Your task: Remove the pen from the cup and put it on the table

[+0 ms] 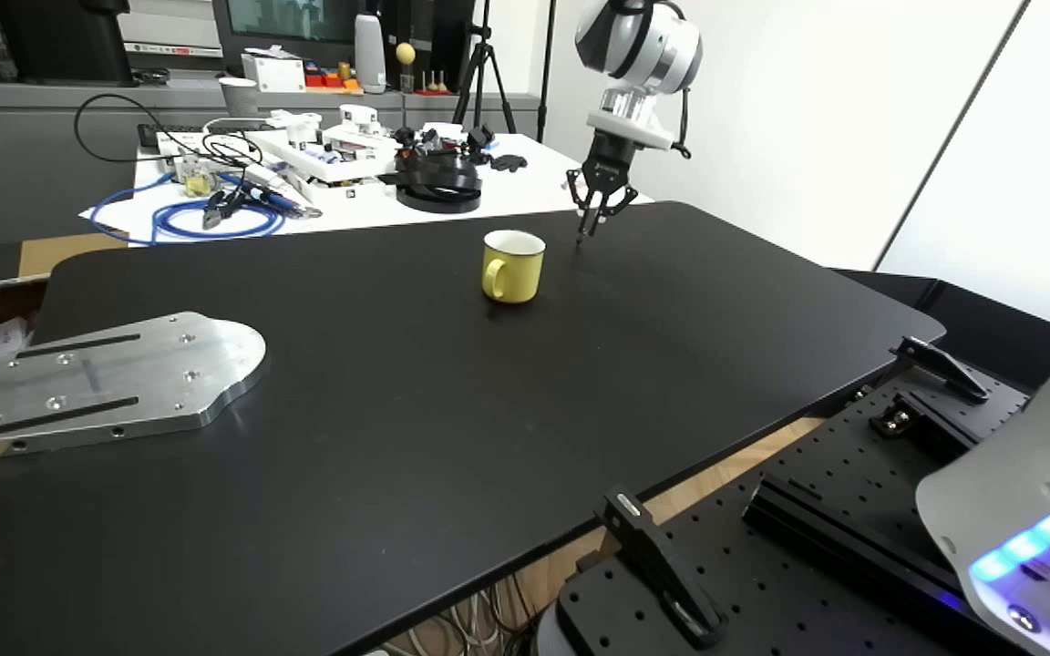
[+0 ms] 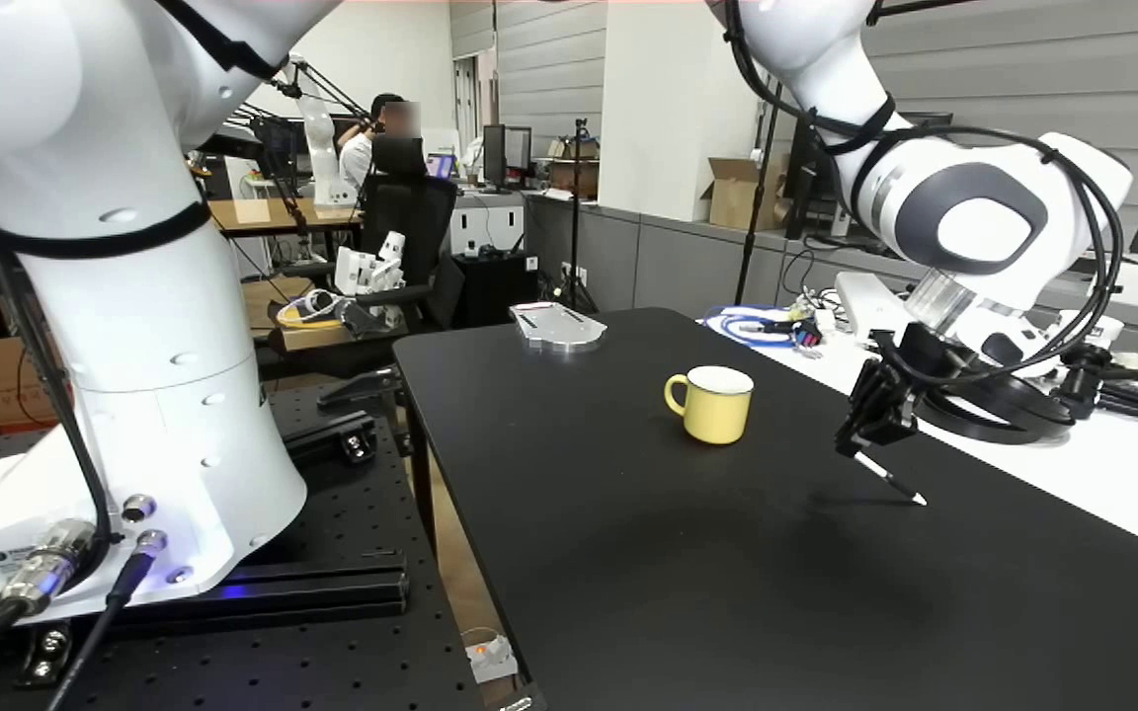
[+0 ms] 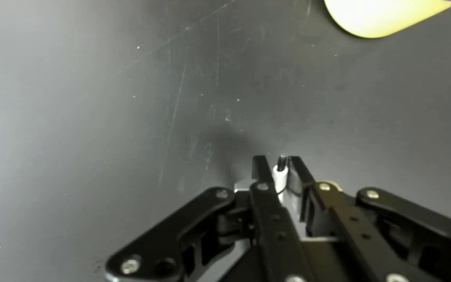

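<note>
Tabletop [image 1: 397, 474]: wide room between things

A metal plate [image 1: 138, 369] reaches past one edge. The clenched claw [image 3: 280, 159] hangs near another. The cup [image 2: 718, 410] stands upright, farther inward. The pen [image 2: 888, 478] slants down in the claw's grasp, outside the cup.

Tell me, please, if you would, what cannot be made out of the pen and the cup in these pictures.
Upper end of the pen: in an exterior view, hidden by the pincer.
Whether its tip touches the table: in both exterior views, too small to tell.
Inside bottom of the cup: in both exterior views, hidden by its near wall.
Part of the cup's outside: in the wrist view, cut off by the top edge.
</note>
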### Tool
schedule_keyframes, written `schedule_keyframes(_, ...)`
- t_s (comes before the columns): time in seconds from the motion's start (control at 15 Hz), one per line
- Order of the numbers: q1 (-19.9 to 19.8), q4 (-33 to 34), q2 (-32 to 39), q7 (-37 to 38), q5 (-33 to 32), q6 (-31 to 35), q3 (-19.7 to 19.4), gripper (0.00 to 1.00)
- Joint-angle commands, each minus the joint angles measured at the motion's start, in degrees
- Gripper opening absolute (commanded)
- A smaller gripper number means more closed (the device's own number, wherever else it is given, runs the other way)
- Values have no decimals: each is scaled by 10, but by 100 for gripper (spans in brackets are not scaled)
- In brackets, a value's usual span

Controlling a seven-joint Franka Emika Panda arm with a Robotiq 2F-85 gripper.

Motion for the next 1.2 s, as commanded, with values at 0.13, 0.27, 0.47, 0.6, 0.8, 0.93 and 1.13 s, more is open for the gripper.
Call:
schedule_keyframes(0.13, 8, -30, 16, 13, -37, 52, 1, 4)
schedule_keyframes(0.27, 9, -31, 19, 17, -43, 54, 1, 41)
schedule_keyframes(0.47, 9, -26, 17, 19, -43, 48, 5, 55)
schedule_keyframes(0.6, 8, -23, 12, 19, -41, 45, 8, 69)
schedule_keyframes(0.8, 7, -20, 3, 19, -38, 42, 12, 89)
schedule_keyframes(0.93, 7, -21, -3, 20, -38, 41, 14, 99)
schedule_keyframes(1.13, 8, -22, -8, 21, -38, 40, 16, 100)
